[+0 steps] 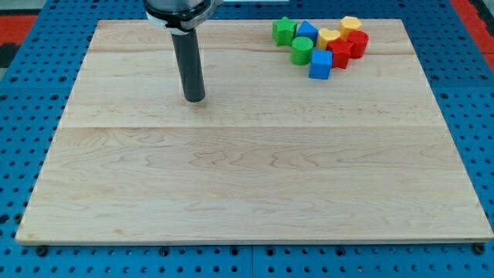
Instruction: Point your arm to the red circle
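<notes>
Brightness: bright and even over the whole wooden bench [255,193], with no dim corner.
Light source: it seems to come from overhead, judging by the very short shadows.
Shadows: only a faint dark smudge sits around my tip [194,100]; the cluster of blocks near the bench's top right corner casts thin, soft shadows at its bases.
Glare: a pale sheen lies along the top edge of the bench, and a soft highlight runs down the rod.
Sharpness: wood grain and block edges read crisp; no motion blur.
Distortion: the bench edges look straight, narrowing toward the view's top.
</notes>
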Tool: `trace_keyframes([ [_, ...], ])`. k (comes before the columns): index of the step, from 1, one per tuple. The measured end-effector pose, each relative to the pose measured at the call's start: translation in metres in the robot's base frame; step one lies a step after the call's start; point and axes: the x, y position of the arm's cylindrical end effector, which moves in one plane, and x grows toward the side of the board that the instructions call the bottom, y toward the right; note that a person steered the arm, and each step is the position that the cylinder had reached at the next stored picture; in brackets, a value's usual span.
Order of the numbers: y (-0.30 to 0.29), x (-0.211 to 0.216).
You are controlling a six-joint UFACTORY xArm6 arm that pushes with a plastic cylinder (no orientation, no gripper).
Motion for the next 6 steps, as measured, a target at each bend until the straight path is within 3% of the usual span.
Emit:
trace_keyframes([
  [2,0.001,0.002],
  [3,0.021,0.034],
  [4,0.132,0.036],
  [6,0.214,0.008],
])
